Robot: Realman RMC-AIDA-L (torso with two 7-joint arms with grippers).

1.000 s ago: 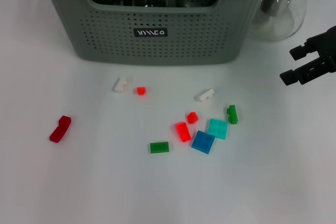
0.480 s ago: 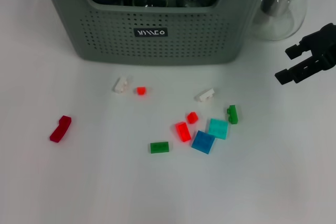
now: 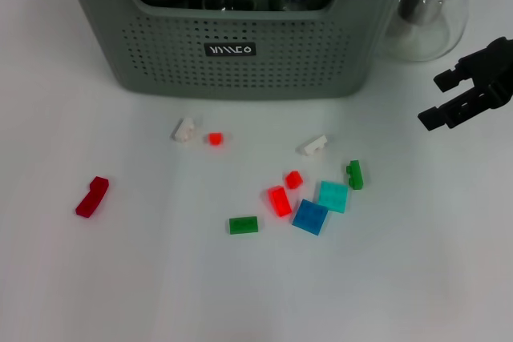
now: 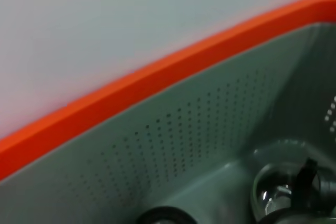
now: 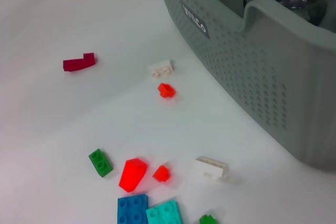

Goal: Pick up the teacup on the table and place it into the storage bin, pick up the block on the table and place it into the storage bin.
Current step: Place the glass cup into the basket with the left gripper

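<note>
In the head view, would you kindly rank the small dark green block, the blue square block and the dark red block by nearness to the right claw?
1. Small dark green block, nearest the right claw, towards the right.
2. Blue square block, in the middle cluster.
3. Dark red block, far left, alone.

The head view looks steeply down on the tabletop [image 3: 120, 278] from the near edge toward the storage bin [image 3: 240, 62] at the far edge, the right wrist view looks down on the same scattered blocks [image 5: 131, 174] toward that bin, and the left wrist view sits close inside it.
</note>
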